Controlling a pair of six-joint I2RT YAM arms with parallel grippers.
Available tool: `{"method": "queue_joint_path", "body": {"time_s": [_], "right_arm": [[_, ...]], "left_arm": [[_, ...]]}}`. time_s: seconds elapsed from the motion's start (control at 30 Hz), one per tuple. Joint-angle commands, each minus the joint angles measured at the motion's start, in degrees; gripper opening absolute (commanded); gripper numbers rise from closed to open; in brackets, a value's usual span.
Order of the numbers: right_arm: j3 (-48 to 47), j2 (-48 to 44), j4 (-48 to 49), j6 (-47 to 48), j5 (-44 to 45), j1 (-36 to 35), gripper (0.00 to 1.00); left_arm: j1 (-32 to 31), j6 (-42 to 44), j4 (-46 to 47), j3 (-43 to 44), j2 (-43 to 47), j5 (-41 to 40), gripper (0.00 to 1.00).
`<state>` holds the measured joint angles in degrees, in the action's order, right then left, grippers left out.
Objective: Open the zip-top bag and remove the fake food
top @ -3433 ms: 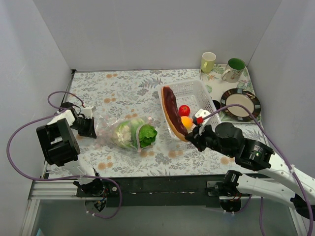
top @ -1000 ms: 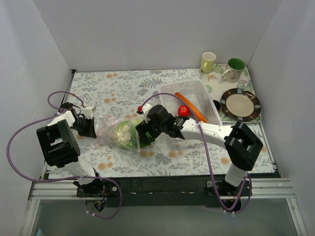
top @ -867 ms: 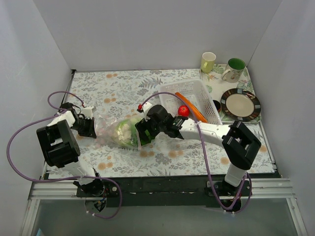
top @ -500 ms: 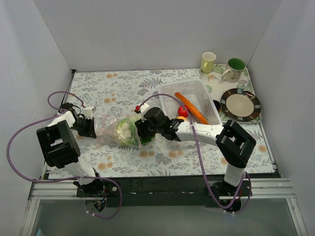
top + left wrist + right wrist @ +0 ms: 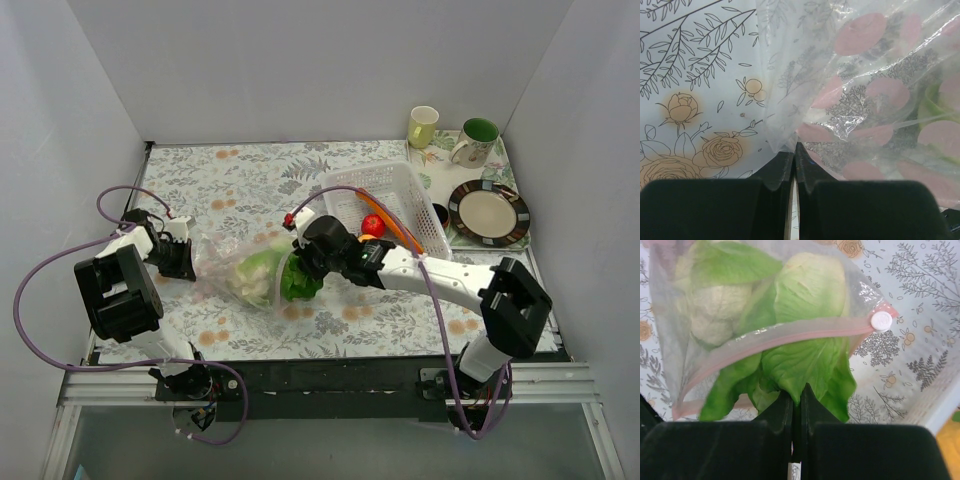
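The clear zip-top bag point(image 5: 225, 262) lies on the floral table left of centre, its pink zip strip point(image 5: 790, 336) open and facing right. My left gripper point(image 5: 794, 149) is shut on the bag's point(image 5: 865, 90) closed far-left corner. My right gripper point(image 5: 796, 392) is shut on a leaf of the green lettuce point(image 5: 805, 362), which hangs half out of the bag's mouth point(image 5: 298, 280). A whitish cauliflower piece point(image 5: 710, 315) and more pale green leaf remain inside. A red round piece point(image 5: 373, 225) and a long orange piece point(image 5: 395, 225) lie in the white basket.
The white perforated basket point(image 5: 365, 172) stands right of the bag, close behind my right arm. At the back right are a pale cup point(image 5: 423, 127), a green-lined mug point(image 5: 477, 142) and a striped plate point(image 5: 488, 212). Grey walls enclose the table.
My right gripper went from open to shut on the lettuce at the bag's mouth and has drawn it a little to the right. The left gripper has kept its hold.
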<state>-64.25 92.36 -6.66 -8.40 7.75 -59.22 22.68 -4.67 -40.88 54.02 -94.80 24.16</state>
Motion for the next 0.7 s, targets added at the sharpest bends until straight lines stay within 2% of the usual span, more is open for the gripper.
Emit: {"method": "queue_joint_path", "body": {"time_s": [0.0,0.27,0.37,0.4,0.53,0.67], "right_arm": [[-6.6,-6.7,-8.8,1.7,0.5,0.0,0.01],[-6.3,-16.5,-20.0,2.6,-0.3,1.0,0.01],[-5.2,-20.9,-21.1,2.8,8.9,3.0,0.01],[-4.1,-23.4,-18.1,3.6,15.1,3.8,0.01],[-3.3,-24.5,-14.4,5.4,15.0,15.8,0.01],[-1.7,-21.4,-10.8,5.9,19.3,22.3,0.01]], "left_arm": [[0.0,2.0,2.4,-1.3,-1.3,-5.6,0.00],[0.0,2.0,2.8,-0.9,-1.6,-6.2,0.00],[0.0,1.9,2.7,-0.8,-1.9,-6.0,0.00],[0.0,1.9,2.7,-0.8,-2.0,-5.9,0.00],[0.0,1.5,1.5,0.0,-2.6,-5.1,0.00],[0.0,2.0,1.9,-0.6,-1.3,-5.4,0.00]]}}
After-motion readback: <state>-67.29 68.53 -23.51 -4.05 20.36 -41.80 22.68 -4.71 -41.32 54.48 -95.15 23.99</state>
